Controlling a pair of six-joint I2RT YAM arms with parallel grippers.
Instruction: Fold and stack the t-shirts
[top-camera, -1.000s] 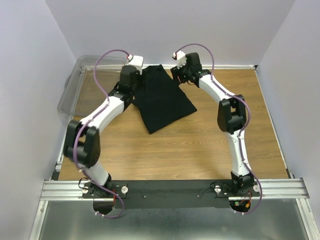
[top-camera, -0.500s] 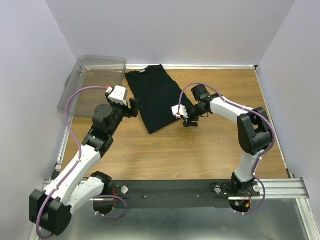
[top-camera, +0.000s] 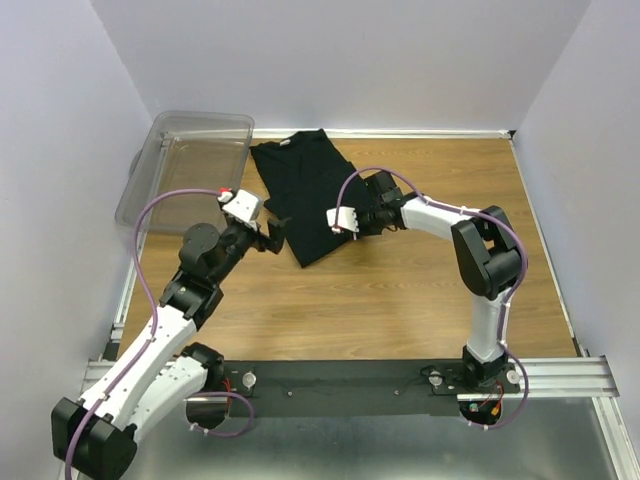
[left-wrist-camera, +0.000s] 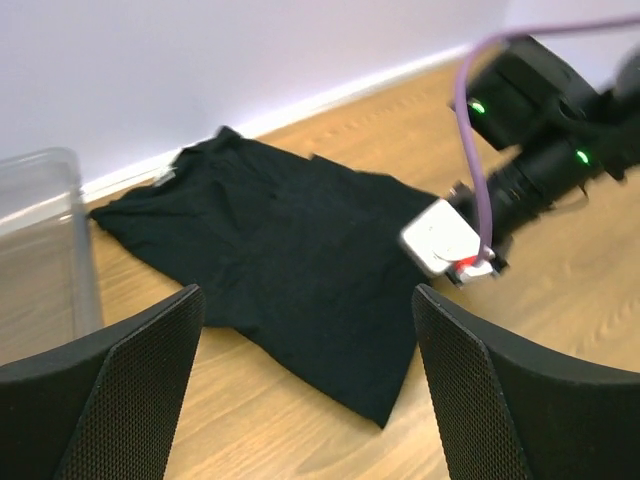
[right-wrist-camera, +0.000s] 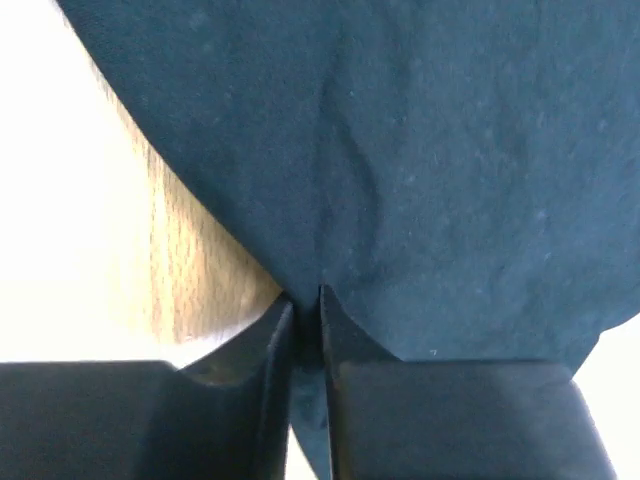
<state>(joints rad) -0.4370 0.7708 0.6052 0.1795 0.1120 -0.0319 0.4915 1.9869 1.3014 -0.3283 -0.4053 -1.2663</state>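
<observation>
At the far middle of the wooden desk (top-camera: 400, 295): one black t-shirt (top-camera: 312, 190) lying flat and slantwise, neck end toward the back wall, lower end pointing toward the arms. A small white tag (top-camera: 285, 143) shows at the neck. The shirt's far-left corner lies just beside the clear plastic bin (top-camera: 140, 185), which stands along the left edge of the desk.

Right end effector (right-wrist-camera: 305, 300): fingers pinched together with a ridge of the black cloth caught between them, wood grain visible just to the left of the pinch in the right wrist view. In the top view it (top-camera: 350, 224) sits at the shirt's right edge, forearm low and reaching in from the right.

Left end effector (left-wrist-camera: 305, 330): fingers spread wide, nothing between them. The left wrist view looks across the t-shirt (left-wrist-camera: 280, 260), with the bin (left-wrist-camera: 40, 250) at left. In the top view it (top-camera: 278, 232) is just beside the shirt's left edge, near the lower end; it does not touch the cloth.
</observation>
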